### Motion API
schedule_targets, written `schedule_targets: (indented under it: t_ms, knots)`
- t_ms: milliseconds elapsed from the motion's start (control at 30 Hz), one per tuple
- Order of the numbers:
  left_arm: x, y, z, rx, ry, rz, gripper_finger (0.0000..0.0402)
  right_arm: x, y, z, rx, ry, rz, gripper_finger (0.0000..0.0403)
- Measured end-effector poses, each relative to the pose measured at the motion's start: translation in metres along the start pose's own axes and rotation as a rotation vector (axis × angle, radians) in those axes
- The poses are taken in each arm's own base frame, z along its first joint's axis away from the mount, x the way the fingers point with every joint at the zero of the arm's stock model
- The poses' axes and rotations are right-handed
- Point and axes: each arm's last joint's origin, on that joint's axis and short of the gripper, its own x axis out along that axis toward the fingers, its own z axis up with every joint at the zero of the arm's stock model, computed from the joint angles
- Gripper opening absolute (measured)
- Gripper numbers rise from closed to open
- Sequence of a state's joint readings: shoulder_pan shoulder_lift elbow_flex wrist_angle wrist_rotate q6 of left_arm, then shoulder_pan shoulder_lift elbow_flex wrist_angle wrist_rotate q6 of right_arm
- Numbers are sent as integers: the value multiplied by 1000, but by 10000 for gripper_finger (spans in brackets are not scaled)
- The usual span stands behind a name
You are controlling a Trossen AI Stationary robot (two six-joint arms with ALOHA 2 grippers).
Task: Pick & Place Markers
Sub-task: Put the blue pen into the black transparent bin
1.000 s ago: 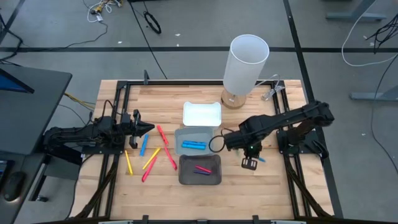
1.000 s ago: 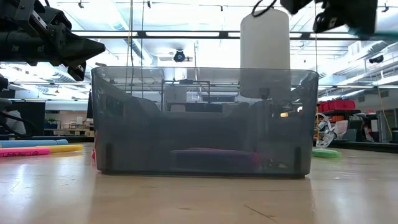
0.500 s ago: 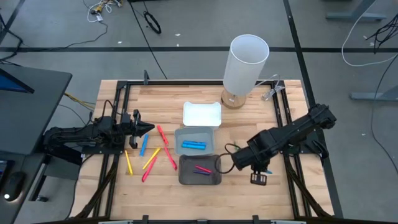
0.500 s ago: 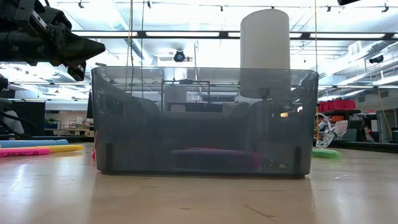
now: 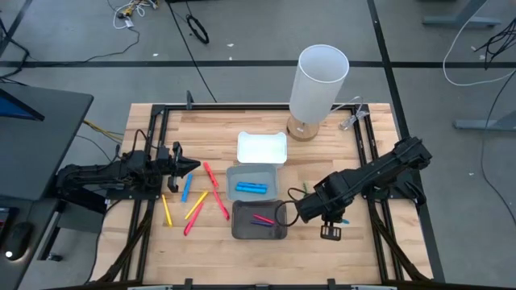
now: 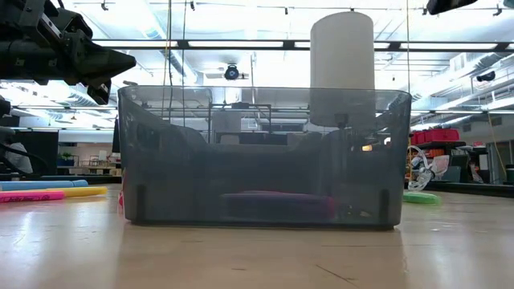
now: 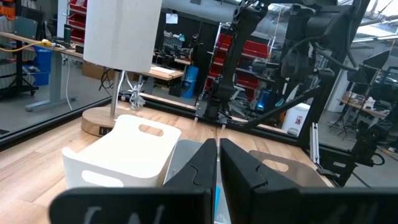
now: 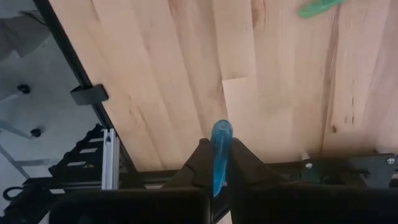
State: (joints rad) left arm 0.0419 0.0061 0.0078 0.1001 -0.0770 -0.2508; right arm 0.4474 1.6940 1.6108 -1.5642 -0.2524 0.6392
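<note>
My right gripper (image 8: 219,149) hangs over bare wood just right of the dark grey tray (image 5: 260,220), pointing down, shut on a blue marker (image 8: 221,146). A green marker (image 5: 300,191) lies flat on the wood nearby. Several loose markers lie flat left of the trays: red (image 5: 210,173), blue (image 5: 186,188), yellow (image 5: 167,209), orange (image 5: 196,205). The dark tray holds a red and a purple marker (image 5: 262,218); the light grey tray (image 5: 274,171) holds blue ones (image 5: 251,188). My left gripper (image 5: 192,167) waits shut above the table's left side, pointing level. My right gripper pinches the blue marker's shaft (image 8: 217,169) between its two fingers. The fingers point steeply down and the marker lies along them. Its rounded end (image 8: 221,128) sticks out past the fingertips. The marker is lifted clear of the table.
A white tray (image 5: 262,148) sits behind the light grey one. A tall white cylinder on a round wooden base (image 5: 318,84) stands at the far right. Black frame rails (image 5: 377,217) run along the table's sides. Bare wood lies right of the trays.
My right gripper has swung toward the table's near edge with the blue marker held clear of the wood, from beside the light grey tray to beside the dark grey tray's right side. In the low view it has left the top of the picture.
</note>
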Motion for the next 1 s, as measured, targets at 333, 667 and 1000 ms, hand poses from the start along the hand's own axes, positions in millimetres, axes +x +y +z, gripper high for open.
schedule_targets:
  t_ms: [333, 667, 1000]
  knots:
    - [0, 0, 0, 0, 0, 0, 23, -10, 13, 29, -13, -40, 29, 11]
    - [0, 0, 0, 0, 0, 0, 23, -14, 24, 60, -39, -72, 51, 11]
    - [0, 0, 0, 0, 0, 0, 23, -23, 29, 94, -65, -151, 56, 11]
